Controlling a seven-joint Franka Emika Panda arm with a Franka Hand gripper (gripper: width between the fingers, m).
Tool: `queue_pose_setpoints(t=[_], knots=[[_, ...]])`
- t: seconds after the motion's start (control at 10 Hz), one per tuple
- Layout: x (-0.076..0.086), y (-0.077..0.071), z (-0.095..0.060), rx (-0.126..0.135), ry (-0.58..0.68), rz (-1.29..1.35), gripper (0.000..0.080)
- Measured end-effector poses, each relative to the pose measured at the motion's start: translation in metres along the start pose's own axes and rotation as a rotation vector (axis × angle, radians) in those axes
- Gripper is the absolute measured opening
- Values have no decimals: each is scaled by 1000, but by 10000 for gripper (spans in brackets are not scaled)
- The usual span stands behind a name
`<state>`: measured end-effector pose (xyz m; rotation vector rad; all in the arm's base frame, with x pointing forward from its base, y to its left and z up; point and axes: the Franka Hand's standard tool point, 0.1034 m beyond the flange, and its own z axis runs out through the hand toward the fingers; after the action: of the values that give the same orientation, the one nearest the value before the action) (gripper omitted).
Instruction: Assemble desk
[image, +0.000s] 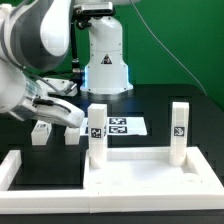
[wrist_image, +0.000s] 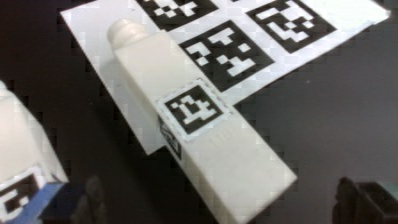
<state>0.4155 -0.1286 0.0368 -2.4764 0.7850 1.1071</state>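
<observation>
The white desk top (image: 140, 180) lies at the front with two tagged legs standing upright in its back corners, one (image: 97, 135) toward the exterior view's left and one (image: 178, 130) toward its right. Two loose legs (image: 72, 133) (image: 40, 132) lie on the black table behind it. My gripper (image: 64, 117) hovers just above the nearer loose leg. In the wrist view that leg (wrist_image: 199, 115) lies partly over the marker board (wrist_image: 267, 30), its end between my dark fingertips (wrist_image: 68, 200). The gripper (wrist_image: 217, 203) is open and not touching it. The other loose leg (wrist_image: 18, 185) shows at the edge.
The marker board (image: 118, 127) lies behind the desk top. A long white border bar (image: 18, 168) runs along the front at the exterior view's left. The robot base (image: 105, 60) stands at the back, with a black cable beside it.
</observation>
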Motion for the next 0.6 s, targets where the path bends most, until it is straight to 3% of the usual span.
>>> queue_pose_setpoints(t=[0.3,0.6], knots=[[4,-6,13,-13,-4,0,649],[4,-7,12,-13,-3,-2,649]])
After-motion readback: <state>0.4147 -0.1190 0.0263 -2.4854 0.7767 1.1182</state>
